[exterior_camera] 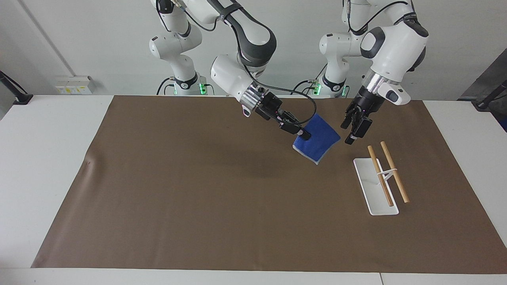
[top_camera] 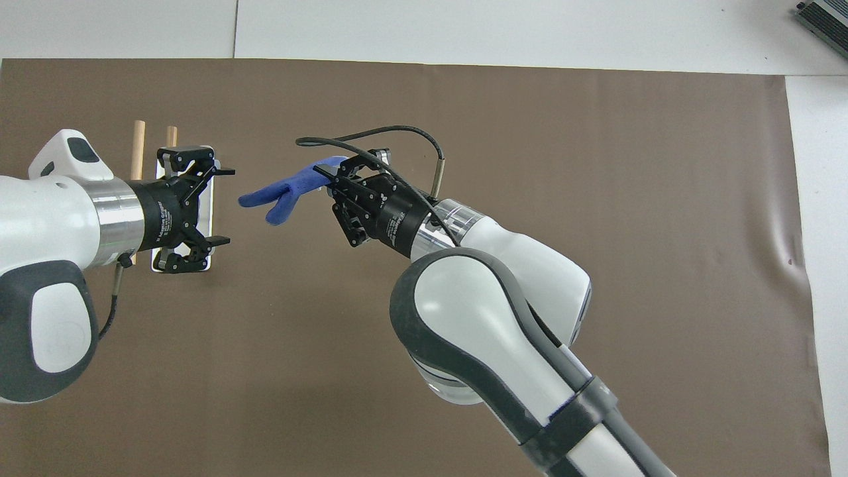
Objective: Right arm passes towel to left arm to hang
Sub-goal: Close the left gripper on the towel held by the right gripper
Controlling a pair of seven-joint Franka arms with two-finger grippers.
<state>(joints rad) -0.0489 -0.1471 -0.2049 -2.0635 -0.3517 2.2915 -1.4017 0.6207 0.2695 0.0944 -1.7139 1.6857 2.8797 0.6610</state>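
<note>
The right gripper [exterior_camera: 305, 135], jaws clamped on one edge, holds the towel [exterior_camera: 318, 138] over the brown mat [exterior_camera: 198, 198] (clear of it). Its long axis hangs slanting toward the left gripper [exterior_camera: 353, 132], whose jaws gape empty just beside it, above the rack [exterior_camera: 376, 186].

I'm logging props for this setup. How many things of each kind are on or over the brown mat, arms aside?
Towel: 1
Wooden rods: 2
White rack base: 1
Total: 4
</note>
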